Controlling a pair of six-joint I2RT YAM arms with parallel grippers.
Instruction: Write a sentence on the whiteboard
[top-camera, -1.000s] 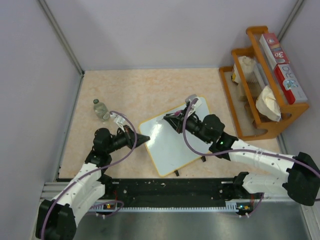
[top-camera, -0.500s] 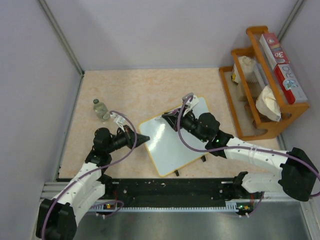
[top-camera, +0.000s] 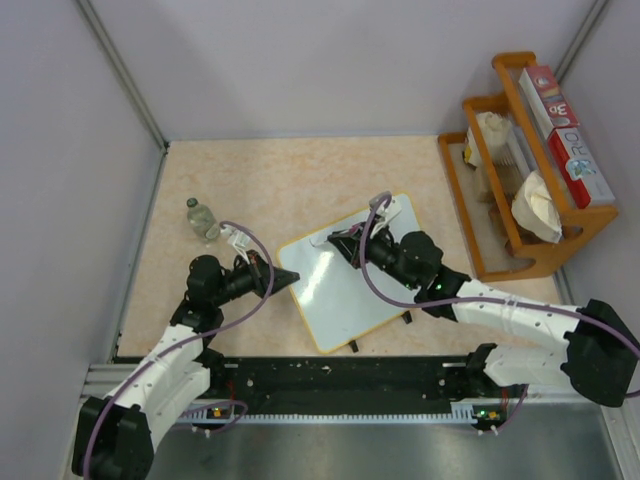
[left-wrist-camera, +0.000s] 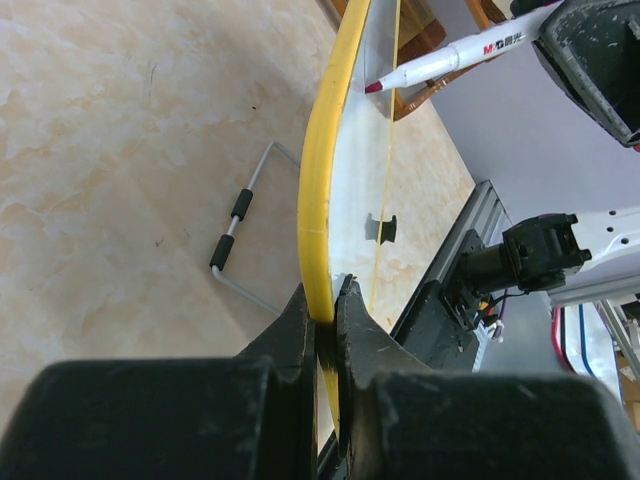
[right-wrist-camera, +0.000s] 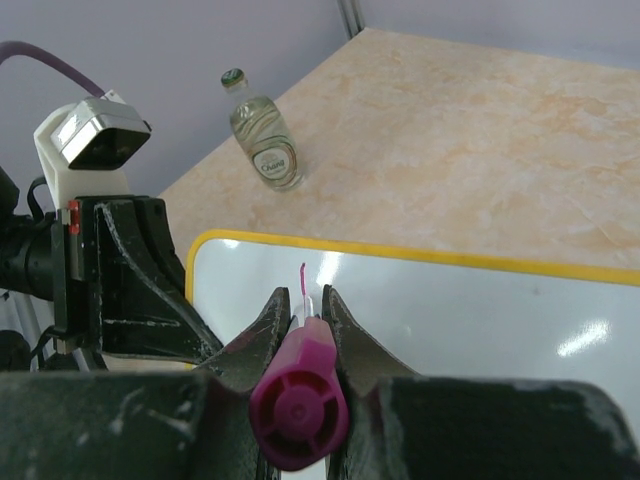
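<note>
The left arm (top-camera: 165, 365) and right arm (top-camera: 510, 315) wear white shells over black joints. A purple cable (right-wrist-camera: 45, 55) loops out behind the left pincer (left-wrist-camera: 325, 300) and the right pincer (right-wrist-camera: 305, 300). Their black fingers (right-wrist-camera: 275, 325) are scuffed.

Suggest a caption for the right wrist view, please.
Right gripper holds a marker at the whiteboard beside a pink stroke; left gripper clamps its corner.

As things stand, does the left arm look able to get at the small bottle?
Probably not yet: the left gripper is shut on the rim of the whiteboard, steadying it. The bottle stands close by with nothing between them, so only that grip blocks it.
</note>
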